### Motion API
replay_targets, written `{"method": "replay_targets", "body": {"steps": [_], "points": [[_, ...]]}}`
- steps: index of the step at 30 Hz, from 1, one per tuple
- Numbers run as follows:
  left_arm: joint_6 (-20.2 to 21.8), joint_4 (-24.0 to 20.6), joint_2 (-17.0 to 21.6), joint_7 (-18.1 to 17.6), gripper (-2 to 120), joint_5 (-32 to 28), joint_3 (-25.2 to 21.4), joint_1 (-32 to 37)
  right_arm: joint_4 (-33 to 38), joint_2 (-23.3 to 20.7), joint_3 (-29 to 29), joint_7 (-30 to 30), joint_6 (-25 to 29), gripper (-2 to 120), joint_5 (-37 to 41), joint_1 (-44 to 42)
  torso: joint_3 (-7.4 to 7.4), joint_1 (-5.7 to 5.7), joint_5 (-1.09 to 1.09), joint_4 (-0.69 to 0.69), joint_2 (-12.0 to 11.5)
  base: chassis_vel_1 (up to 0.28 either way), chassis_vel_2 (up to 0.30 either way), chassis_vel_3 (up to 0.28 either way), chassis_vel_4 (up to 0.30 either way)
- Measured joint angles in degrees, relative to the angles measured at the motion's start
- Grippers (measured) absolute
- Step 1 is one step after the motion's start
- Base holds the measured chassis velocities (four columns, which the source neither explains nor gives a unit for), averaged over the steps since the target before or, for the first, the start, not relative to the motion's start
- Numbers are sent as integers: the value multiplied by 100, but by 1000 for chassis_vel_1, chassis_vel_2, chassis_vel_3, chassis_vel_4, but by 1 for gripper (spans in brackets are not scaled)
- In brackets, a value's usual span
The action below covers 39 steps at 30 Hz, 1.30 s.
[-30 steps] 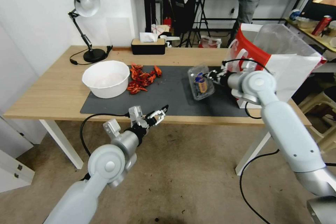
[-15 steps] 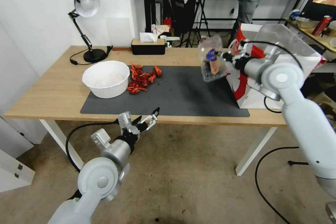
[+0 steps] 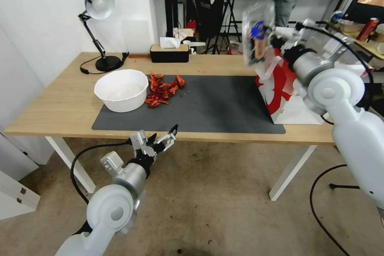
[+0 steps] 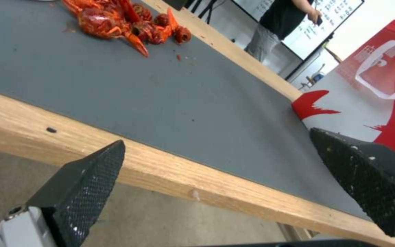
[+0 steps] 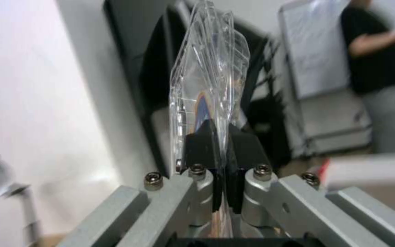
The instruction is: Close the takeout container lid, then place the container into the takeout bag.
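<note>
the right tool [image 3: 275, 40] is up in the air at the far right, above the near left corner of the takeout bag [image 3: 280, 88], and it is pinching the takeout container [image 3: 256, 38] by its edge. in the right wrist view the two dark fingertips [image 5: 200, 142] are pressed on the clear plastic rim of the container [image 5: 209, 89], which stands on its edge, well above the counter [image 3: 60, 104]. the lid looks shut on the box. the bag stands upright at the right end of the grey mat [image 3: 208, 106]. the left tool [image 3: 164, 138] hangs low, just in front of the near edge of the counter, with its fingers [image 4: 85, 181] spread and holding nothing. a white bowl [image 3: 121, 89] and red crayfish [image 3: 162, 89] lie at the left of the mat.
</note>
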Motion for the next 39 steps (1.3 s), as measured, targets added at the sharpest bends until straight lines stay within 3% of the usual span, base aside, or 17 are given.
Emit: {"method": "replay_targets", "body": {"steps": [5,12,19,24,33,35,37,39], "points": [[-14,67,-47,1,100,1,14,-26,-269,-120,49,242,279,0,-937,285,0,0,0,0,0,0,0,0,0],[-4,79,-57,6,100,2,6,-8,-614,-264,95,700,249,0,-1851,459,0,0,1,-2,0,0,0,0,0],[-3,81,-103,21,100,22,7,17,-764,-200,189,1045,46,0,-1959,209,0,0,1,0,0,0,0,0,0],[-9,79,-103,41,100,52,-22,55,-676,-99,316,1351,-253,0,-1534,-67,0,0,-1,-1,0,0,0,0,0],[-79,79,-75,162,100,174,-69,124,-553,-37,366,1537,-426,31,-1255,-259,0,0,-1,0,0,0,0,0,0],[-79,79,-75,162,100,174,-69,124,-553,-37,366,1537,-426,31,-1255,-259,0,0,-1,0,0,0,0,0,0],[-128,80,-66,222,100,282,-95,165,-528,-30,373,1570,-477,45,-1226,-286,0,0,-1,0,0,0,0,0,0],[-141,80,-65,236,100,333,-103,177,-520,-28,375,1578,-484,50,-1225,-291,0,0,0,-1,0,0,0,0,0]]}}
